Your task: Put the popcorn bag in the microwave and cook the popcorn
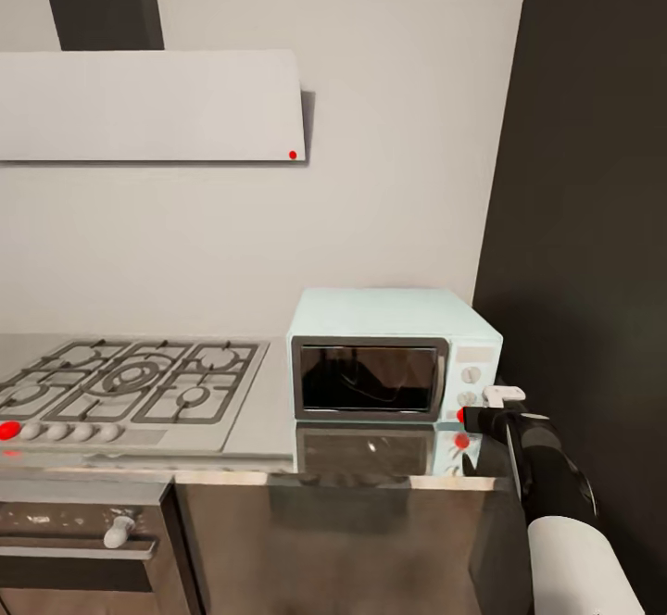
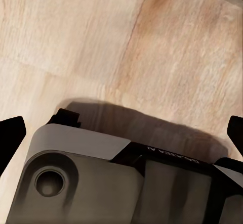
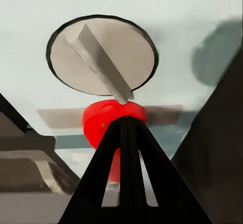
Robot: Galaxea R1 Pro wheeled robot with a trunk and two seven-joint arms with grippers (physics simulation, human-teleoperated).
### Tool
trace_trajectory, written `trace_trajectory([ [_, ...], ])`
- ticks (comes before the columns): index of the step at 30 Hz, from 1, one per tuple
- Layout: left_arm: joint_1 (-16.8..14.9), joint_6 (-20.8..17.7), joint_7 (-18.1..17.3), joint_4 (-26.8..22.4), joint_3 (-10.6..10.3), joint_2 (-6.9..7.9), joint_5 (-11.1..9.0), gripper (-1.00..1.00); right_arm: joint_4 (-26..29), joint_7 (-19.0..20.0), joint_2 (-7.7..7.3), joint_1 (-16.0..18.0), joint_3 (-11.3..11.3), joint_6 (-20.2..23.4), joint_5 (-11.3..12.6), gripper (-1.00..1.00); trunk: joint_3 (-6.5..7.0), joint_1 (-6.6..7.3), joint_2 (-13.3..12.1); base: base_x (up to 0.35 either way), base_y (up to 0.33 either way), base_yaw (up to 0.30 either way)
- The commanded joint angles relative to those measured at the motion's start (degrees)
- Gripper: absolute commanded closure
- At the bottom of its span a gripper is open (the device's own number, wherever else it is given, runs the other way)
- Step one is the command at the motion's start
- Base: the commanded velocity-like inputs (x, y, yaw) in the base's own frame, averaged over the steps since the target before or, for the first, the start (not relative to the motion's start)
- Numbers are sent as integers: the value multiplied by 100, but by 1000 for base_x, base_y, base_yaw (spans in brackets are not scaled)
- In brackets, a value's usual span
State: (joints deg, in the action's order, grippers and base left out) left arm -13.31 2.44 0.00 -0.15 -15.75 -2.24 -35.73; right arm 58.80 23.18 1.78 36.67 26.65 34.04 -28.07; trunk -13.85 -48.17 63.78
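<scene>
Right wrist view puts the right gripper [image 3: 126,128], its two dark fingers pressed together into one wedge, tip-on against the round red indicator light [image 3: 109,120] on the microwave's control panel, just beside the ridged white knob [image 3: 101,57]. That is the relation the next move seems to turn on: the light lies dead ahead along the fingers' long axis, touching or nearly so, so a straight push forward would probably serve, not a sideways reach. In the head view the right arm comes in from the lower right to the mint-blue microwave [image 1: 394,356], which stands on the grey countertop [image 1: 269,416] beside the gas hob [image 1: 130,383], its dark glass door closed — whether the popcorn bag lies inside cannot be told. The left gripper [image 2: 121,133] hangs over wooden flooring [image 2: 101,32], fingertips spread wide, well away from the microwave; the right arm is the nearer.
</scene>
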Motion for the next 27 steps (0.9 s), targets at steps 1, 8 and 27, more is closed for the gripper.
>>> trace_trajectory([
  [1,-5,20,0,5,-49,-1,-48,-100,-40,55,0,7,21,-11,-62,100,-8,-2,5,138,0,0],
  [8,-5,20,0,5,-50,-4,-48,-100,-191,55,-12,7,22,-124,-68,100,-8,-2,5,137,0,0],
  [27,-5,36,9,6,-49,-23,-56,-100,-124,108,-18,7,17,-103,-97,100,-8,-2,5,-173,0,0],
])
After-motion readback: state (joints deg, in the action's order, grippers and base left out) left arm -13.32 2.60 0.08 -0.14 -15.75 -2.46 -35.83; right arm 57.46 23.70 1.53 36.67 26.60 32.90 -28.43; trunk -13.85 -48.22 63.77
